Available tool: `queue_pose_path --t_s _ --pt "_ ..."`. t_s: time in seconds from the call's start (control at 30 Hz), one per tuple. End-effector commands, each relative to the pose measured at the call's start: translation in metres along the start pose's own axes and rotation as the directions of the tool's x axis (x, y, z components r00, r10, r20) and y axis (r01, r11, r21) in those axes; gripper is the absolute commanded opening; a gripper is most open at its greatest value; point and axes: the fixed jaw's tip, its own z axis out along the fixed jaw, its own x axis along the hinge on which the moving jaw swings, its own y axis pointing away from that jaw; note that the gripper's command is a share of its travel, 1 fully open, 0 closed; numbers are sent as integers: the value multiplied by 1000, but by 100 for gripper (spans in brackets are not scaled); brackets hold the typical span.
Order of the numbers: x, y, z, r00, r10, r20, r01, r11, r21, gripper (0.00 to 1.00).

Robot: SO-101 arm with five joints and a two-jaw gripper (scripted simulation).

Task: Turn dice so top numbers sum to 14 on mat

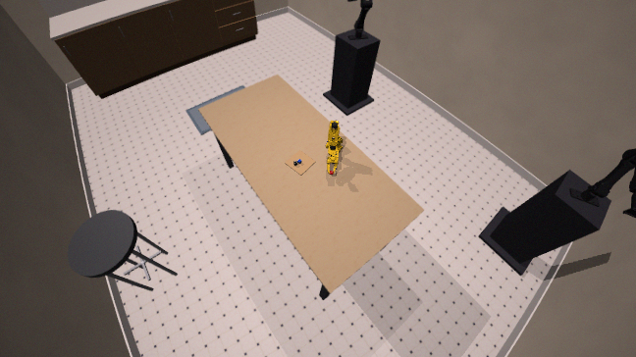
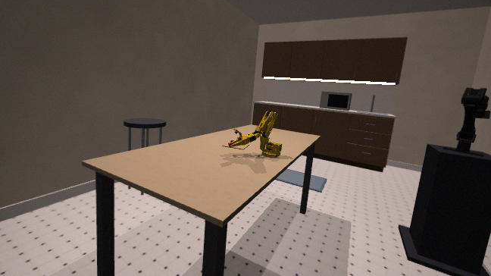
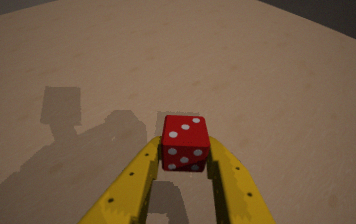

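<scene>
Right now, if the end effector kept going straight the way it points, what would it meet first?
Probably only the tan wooden table top. The end effector, shut on the red white-pipped die, angles down toward bare table; depth is uncertain.

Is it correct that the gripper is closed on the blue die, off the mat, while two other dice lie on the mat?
Not quite. The die between the fingers of the gripper is red, not blue, as the wrist view shows. The rest holds: it is off the mat, where two dice lie.

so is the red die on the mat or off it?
Off. The gripper holds the red die over bare table, beside the mat.
</scene>
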Motion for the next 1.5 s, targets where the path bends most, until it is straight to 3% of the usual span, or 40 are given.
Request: queue_pose_path --t_s 0.0,1.47 --pt "-2 3 1 1000 -11 24 11 1000 -10 0" --pt "10 3 6 1000 -11 24 11 1000 -10 0"
